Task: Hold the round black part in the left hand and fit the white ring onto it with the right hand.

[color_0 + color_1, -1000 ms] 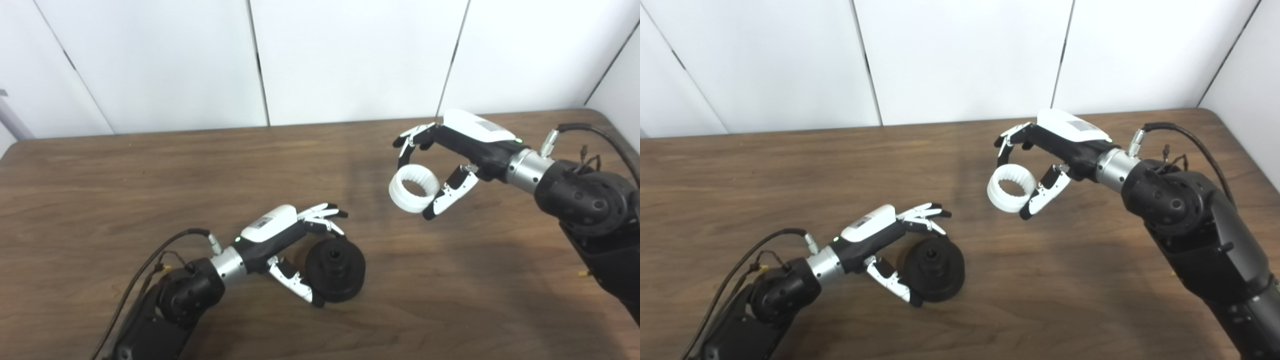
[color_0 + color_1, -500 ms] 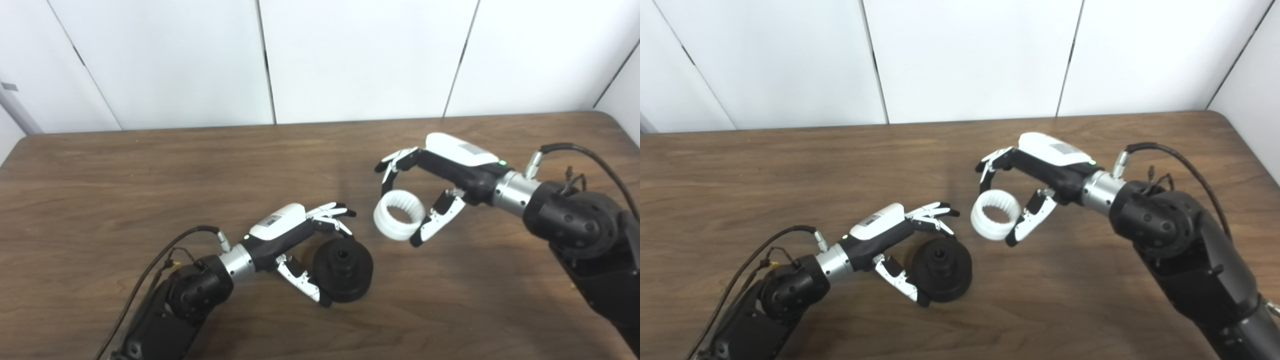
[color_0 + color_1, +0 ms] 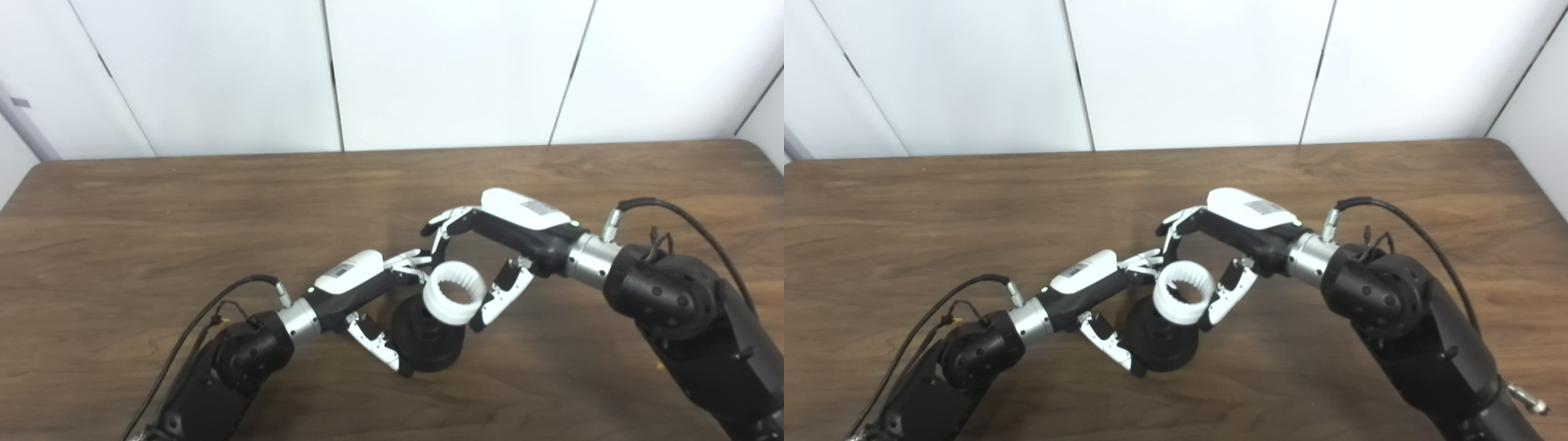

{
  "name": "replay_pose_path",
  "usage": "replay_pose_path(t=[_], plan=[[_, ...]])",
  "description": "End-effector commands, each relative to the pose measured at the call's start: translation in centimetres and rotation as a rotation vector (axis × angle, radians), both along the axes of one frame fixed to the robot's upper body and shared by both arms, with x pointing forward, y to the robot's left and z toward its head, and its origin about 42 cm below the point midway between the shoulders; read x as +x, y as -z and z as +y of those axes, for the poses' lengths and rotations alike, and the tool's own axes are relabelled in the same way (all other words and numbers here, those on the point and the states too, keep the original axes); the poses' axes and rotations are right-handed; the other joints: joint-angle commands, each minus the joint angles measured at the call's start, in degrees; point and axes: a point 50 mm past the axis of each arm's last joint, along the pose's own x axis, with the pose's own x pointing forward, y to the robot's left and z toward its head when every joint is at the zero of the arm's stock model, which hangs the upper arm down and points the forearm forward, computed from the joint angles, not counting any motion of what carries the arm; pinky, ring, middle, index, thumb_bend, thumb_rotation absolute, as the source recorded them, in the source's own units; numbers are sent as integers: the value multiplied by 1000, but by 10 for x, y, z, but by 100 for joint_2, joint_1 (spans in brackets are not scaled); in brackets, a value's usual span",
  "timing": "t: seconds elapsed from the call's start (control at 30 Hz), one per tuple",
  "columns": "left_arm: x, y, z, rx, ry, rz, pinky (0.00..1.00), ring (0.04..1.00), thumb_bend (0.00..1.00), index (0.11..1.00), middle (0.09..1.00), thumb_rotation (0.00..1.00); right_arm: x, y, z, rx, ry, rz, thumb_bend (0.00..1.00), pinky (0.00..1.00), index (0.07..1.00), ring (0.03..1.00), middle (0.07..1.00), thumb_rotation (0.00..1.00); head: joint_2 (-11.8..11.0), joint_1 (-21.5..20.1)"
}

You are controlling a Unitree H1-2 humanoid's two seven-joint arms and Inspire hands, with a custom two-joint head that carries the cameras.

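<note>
The left hand (image 3: 367,291) is gripping the black part (image 3: 429,343) by its rim, fingers over the far edge and thumb at the near edge, and is holding it low on the bench (image 3: 122,233) with its hub facing up and toward the right. That is likely deliberate: the open face is being offered to the other hand, and the bench is taking some of the load.

The right hand (image 3: 490,257) is grasping the ring (image 3: 454,293) between fingers on its far side and thumb on its near side, so the toothed bore is staying clear. The ring is sitting just above the part's hub and overlapping it in both views, tilted a little toward the camera. Whether it is already touching the hub cannot be told. It does not look seated; the part's wide flange is showing wholly below it.

Judging from this, the ring is being lined up over the hub, and its tilt needs matching to the hub's axis before pressing on.
</note>
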Motion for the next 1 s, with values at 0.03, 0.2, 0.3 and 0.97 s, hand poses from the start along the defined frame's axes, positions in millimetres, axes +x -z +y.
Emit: replay_pose_path(t=[0.03, 0.2, 0.3, 0.97], plan=[[0, 8, -2, 78, 6, 39, 825, 993, 520, 487, 940, 77, 1, -16, 8, 9, -18, -59, 522, 841, 481, 872, 826, 143, 12, 15], [0, 8, -2, 80, 7, 46, 841, 1000, 521, 487, 944, 75, -1, -13, 14, 4, -29, -55, 522, 836, 481, 865, 824, 143, 12, 15], [0, 7, -1, 79, 5, 42, 836, 999, 520, 487, 942, 76, -1, -12, 17, 2, -34, -51, 521, 833, 481, 862, 823, 142, 39, 41], [-1, 2, -3, 73, 14, 35, 812, 996, 521, 486, 941, 75, 14, 3, 20, -22, -18, -30, 520, 831, 481, 855, 820, 143, 84, 94]])
